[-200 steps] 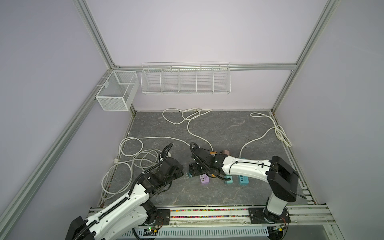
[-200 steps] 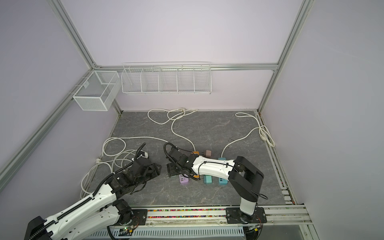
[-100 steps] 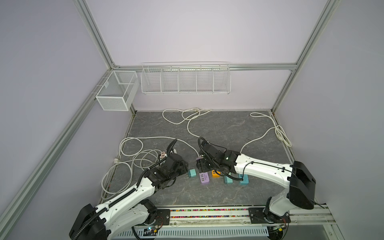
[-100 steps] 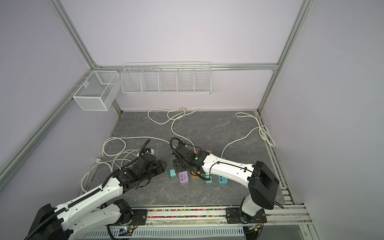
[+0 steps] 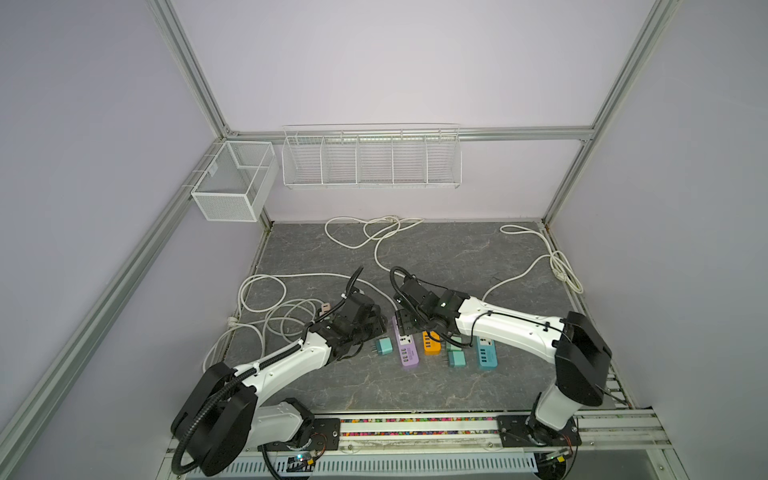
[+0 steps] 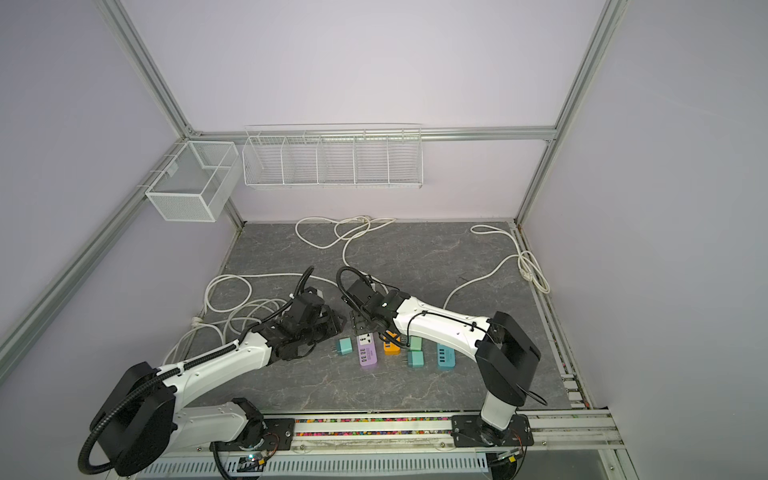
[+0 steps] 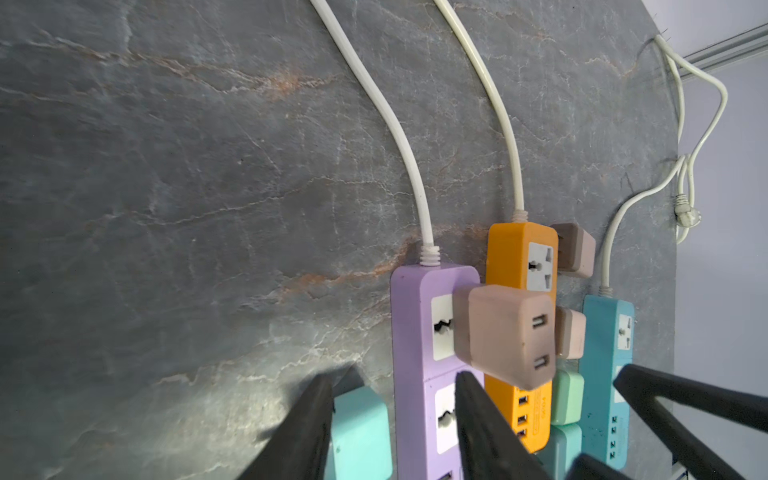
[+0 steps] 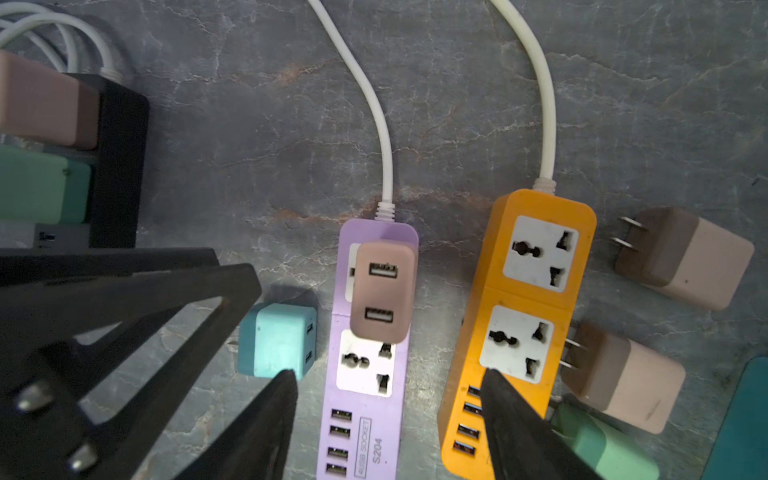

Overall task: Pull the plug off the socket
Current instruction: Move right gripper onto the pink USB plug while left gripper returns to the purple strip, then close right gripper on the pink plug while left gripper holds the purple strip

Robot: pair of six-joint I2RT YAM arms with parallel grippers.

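1. Nearest, the front rail (image 5: pixel 415 424) carries both arm bases. Just beyond it lies a band of bare bench (image 5: pixel 374 386).
2. The purple power strip (image 8: pixel 390 415), orange power strip (image 8: pixel 544 203) and teal power strip (image 5: pixel 485 353) lie side by side, spaced apart.
3. The pink-brown plug (image 8: pixel 382 291) sits in the purple power strip's far socket. The right gripper (image 8: pixel 388 376) hovers there, jaws wide and straddling that strip. The left gripper (image 7: pixel 395 380), jaws partly apart and holding nothing, hovers by the teal adapter (image 8: pixel 278 340).
4. Behind, white cords (image 7: pixel 409 166) cross open bench.
5. On the walls, a wire rack (image 5: pixel 372 166) and a mesh basket (image 5: pixel 226 199) show bare wire.
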